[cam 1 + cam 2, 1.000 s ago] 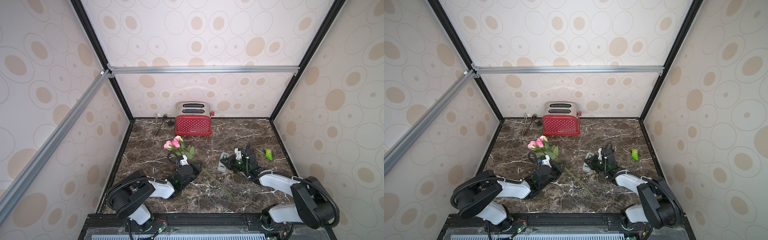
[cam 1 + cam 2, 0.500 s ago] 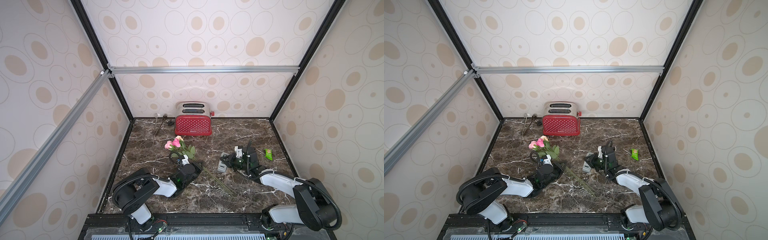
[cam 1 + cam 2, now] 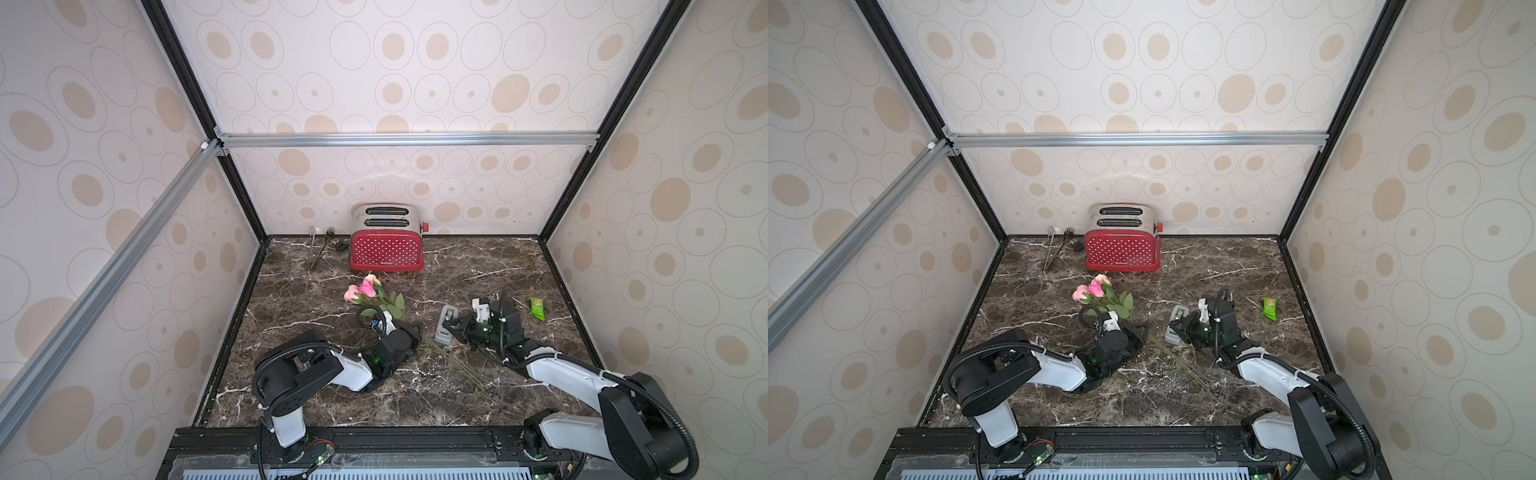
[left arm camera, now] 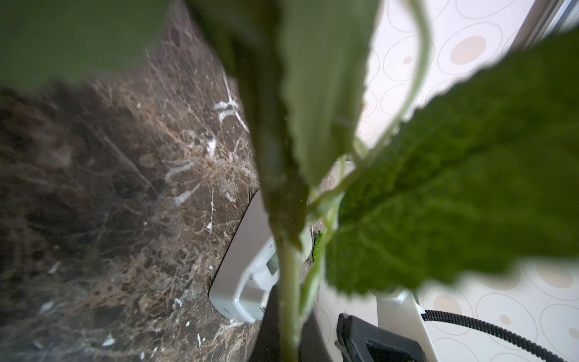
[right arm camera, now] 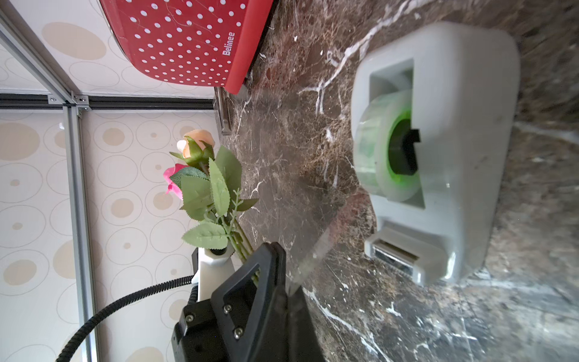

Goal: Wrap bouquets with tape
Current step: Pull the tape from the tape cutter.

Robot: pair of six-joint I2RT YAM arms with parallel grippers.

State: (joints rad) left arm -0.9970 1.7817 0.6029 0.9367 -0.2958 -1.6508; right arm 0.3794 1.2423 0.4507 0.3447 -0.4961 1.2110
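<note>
Left fingers (image 3: 414,331) clamped on bouquets (image 3: 368,289); right fingers (image 5: 266,282) pinching tape strip (image 5: 313,250). We risk strip self-sticking if slack forms.

Red white-dotted toaster (image 3: 386,251), pink and peach roses (image 3: 365,289), grey dispenser (image 3: 441,336)

Enclosure: three walls (image 3: 415,62) papered cream, beige ovals inside thin rings. Black corner posts (image 3: 241,189). Aluminium rail (image 3: 407,139) across the back, side rail (image 3: 108,278) along the left. Tabletop (image 3: 490,266) dark brown marble, white veins. Soft, even light. Red polka-dot toaster (image 3: 386,251) against the back wall.
</note>
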